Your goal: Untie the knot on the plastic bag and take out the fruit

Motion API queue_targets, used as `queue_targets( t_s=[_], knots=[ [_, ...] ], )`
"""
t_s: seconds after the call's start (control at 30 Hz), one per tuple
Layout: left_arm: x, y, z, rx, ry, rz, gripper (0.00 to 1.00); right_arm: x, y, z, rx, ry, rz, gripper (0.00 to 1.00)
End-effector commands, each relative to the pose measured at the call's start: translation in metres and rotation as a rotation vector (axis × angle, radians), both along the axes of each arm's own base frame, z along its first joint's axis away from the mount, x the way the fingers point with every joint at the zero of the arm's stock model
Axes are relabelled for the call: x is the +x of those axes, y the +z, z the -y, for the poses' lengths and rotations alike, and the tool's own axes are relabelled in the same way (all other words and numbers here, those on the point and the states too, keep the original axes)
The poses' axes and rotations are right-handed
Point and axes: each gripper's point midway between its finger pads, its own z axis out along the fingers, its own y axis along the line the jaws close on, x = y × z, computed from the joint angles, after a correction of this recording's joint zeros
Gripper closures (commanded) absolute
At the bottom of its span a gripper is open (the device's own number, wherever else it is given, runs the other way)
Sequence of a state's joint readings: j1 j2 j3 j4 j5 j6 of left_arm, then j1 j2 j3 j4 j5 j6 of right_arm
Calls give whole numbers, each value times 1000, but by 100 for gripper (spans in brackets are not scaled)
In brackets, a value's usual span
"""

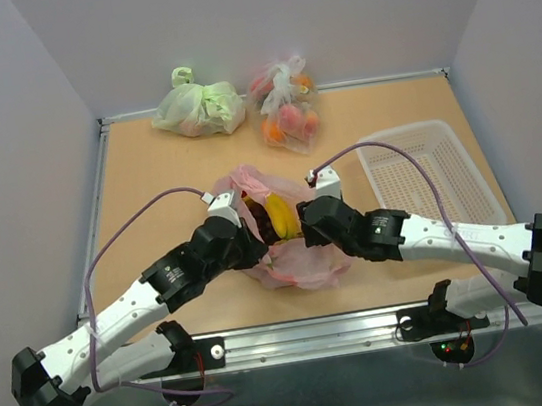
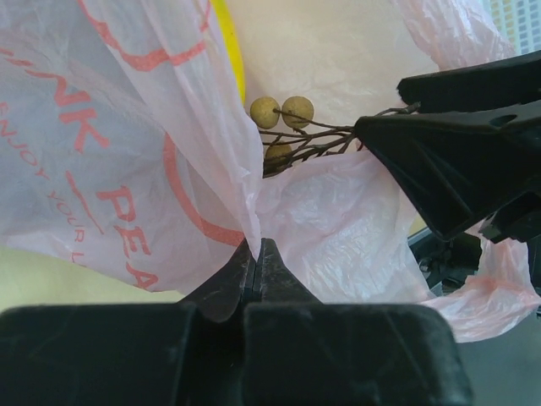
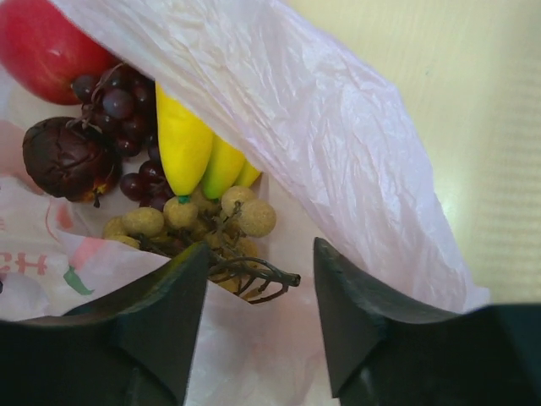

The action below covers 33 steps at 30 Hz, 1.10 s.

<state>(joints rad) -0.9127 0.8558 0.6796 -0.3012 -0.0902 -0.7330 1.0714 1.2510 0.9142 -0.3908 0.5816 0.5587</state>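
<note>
While left gripper (image 2: 256,249) sits clamped on rim of pink bag (image 1: 305,264), bag lies mid table (image 1: 157,179), mouth gaping, no knot seen. Right gripper (image 3: 260,258) jaws apart, straddling twig stem (image 3: 269,276) of tan berry bunch (image 3: 207,222), beside banana (image 3: 182,139) and dark grapes (image 3: 127,106) inside bag. Close squarely on stem, not on film; lift slow, straight out, so berries don't snag or drop; left pinch anchors bag

Bright, even light; plastic bag (image 2: 338,220) perhaps slightly overexposed.
</note>
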Motion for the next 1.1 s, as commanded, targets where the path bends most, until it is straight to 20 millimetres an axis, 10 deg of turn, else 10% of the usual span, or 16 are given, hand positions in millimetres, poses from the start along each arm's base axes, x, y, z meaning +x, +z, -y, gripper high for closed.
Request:
queue_targets(
  t_s=[0.0,0.33,0.47,0.7,1.07],
  knots=[
    [3,15,10,-36,-21,42,100,-2,-11,-8,41,0,-27,44],
    [4,13,11,-27,-6,38,100,-5,-22,-27,105,57,-56,74],
    [9,9,8,-5,20,45,100,-1,19,-40,165,112,3,98],
    [28,24,3,65,74,106,100,5,125,-63,268,239,176,99],
    [47,91,0,79,110,227,100,33,142,-63,211,153,278,99]
  ],
)
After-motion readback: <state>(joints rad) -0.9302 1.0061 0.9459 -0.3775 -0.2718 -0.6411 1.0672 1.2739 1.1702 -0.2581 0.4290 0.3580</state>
